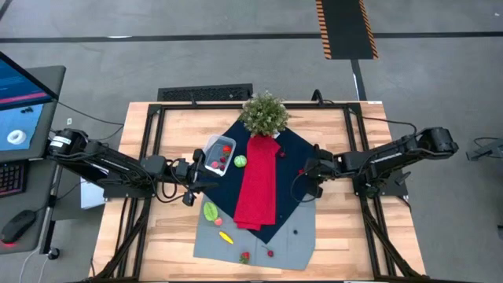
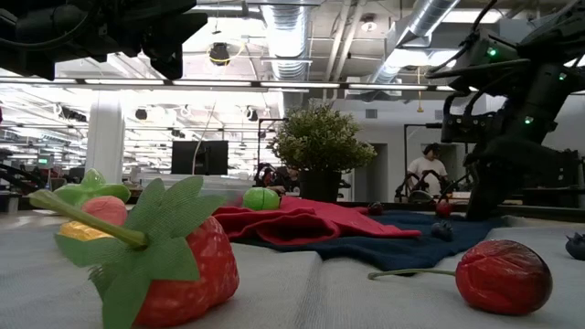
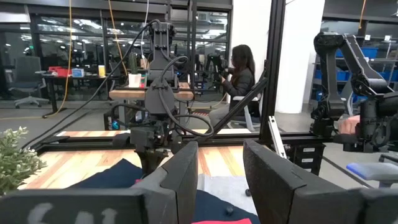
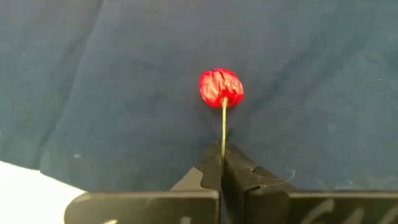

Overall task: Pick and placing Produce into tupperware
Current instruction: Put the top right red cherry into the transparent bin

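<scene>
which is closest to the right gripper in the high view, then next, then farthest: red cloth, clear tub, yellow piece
1. Red cloth, mid-table, just across the dark mat from the right gripper.
2. Clear tub, beyond the cloth, on the left arm's side.
3. Yellow piece, on the grey mat near the front edge; close to the tub's distance, marginally farther.

A robotics lab in an open industrial hall; exposed silver ducts [image 2: 291, 37] and pipes run under the ceiling; a second robot arm [image 3: 163, 68] stands on a black-framed wooden desk [image 3: 149, 93] farther off; glass partitions line the room; a person [image 3: 239, 78] sits at a workstation; yellow-black hazard tape [image 1: 346, 28] marks the grey concrete floor; a monitor [image 1: 22, 98] glows beside the rig.
</scene>
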